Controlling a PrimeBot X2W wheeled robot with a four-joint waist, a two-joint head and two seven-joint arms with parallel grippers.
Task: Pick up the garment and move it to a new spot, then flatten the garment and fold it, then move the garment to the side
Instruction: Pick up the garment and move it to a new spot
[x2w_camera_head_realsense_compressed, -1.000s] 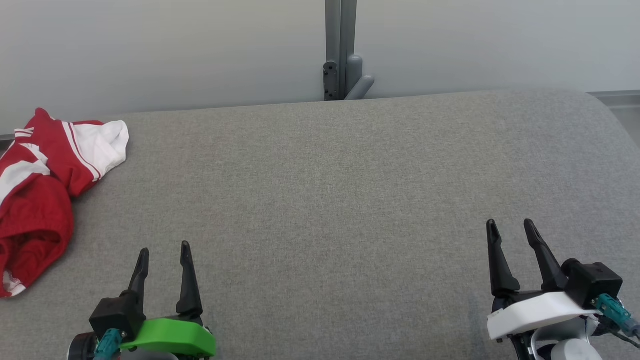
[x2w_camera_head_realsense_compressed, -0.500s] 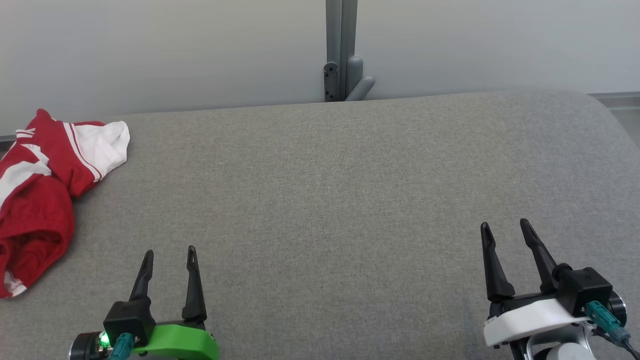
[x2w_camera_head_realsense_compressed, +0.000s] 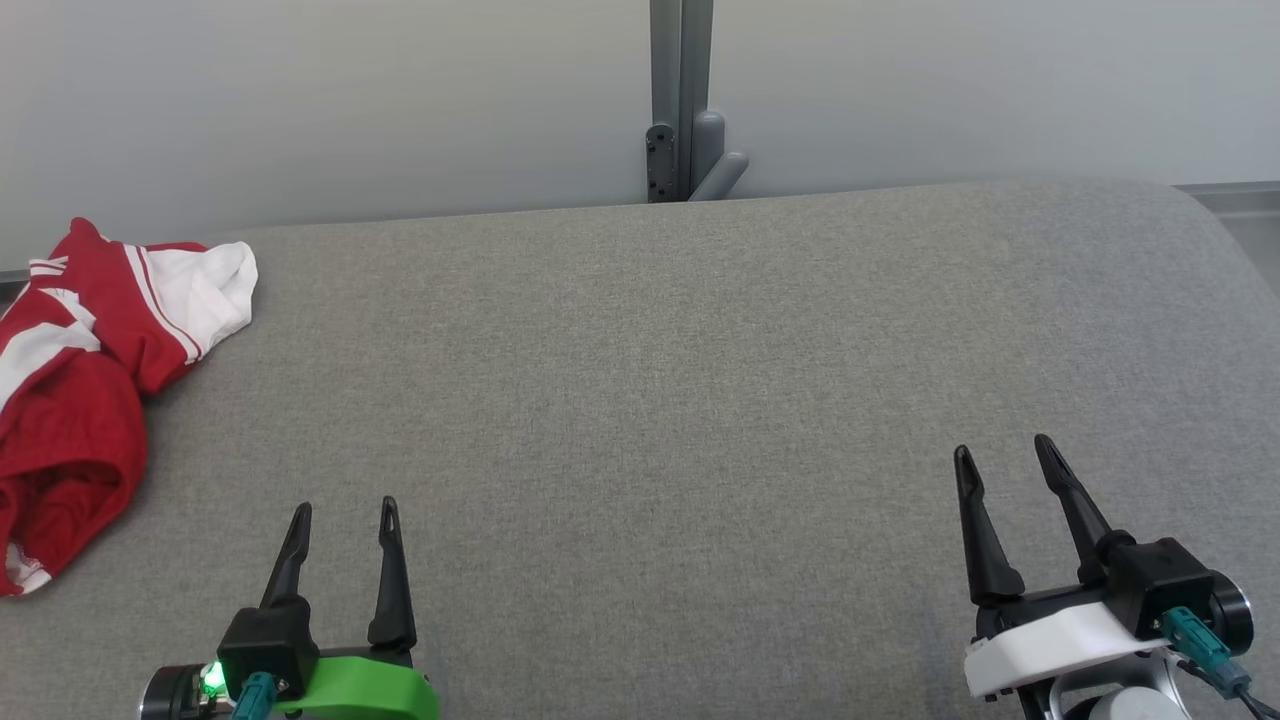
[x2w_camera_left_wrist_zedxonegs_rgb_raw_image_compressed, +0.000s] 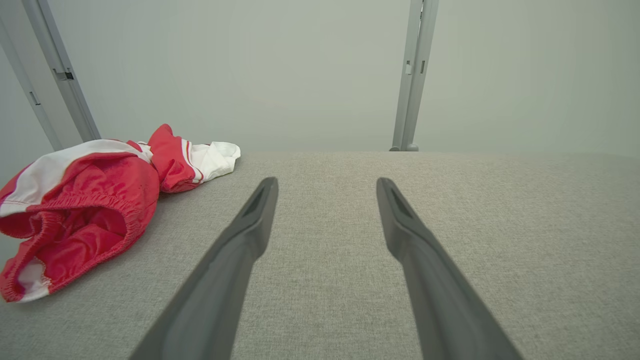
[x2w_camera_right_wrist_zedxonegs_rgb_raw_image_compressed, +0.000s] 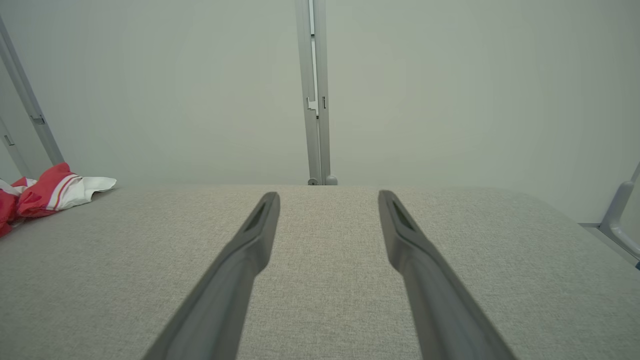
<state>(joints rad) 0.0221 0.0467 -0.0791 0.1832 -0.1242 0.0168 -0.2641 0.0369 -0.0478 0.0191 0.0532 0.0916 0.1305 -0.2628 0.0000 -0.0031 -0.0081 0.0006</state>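
Note:
The garment (x2w_camera_head_realsense_compressed: 90, 370), red shorts with white stripes and an elastic waistband, lies crumpled at the far left of the grey padded table (x2w_camera_head_realsense_compressed: 680, 400). The left wrist view has the garment (x2w_camera_left_wrist_zedxonegs_rgb_raw_image_compressed: 95, 195) at its left, and the right wrist view catches the garment (x2w_camera_right_wrist_zedxonegs_rgb_raw_image_compressed: 47, 192) at its left edge. My left gripper (x2w_camera_head_realsense_compressed: 345, 512) stands open near the front left, to the right of the garment and apart from it. My right gripper (x2w_camera_head_realsense_compressed: 1003, 447) stands open at the front right, far from the garment. Nothing is between either pair of fingers.
A pale wall runs behind the table with a grey metal post (x2w_camera_head_realsense_compressed: 682, 100) at its middle. The table's right end curves off to a grey floor strip (x2w_camera_head_realsense_compressed: 1250, 215). Another post (x2w_camera_left_wrist_zedxonegs_rgb_raw_image_compressed: 60, 75) stands behind the garment.
Both grippers have shifted slightly: the left drew back toward the front edge and a little right, the right edged left and forward. The garment has not moved.

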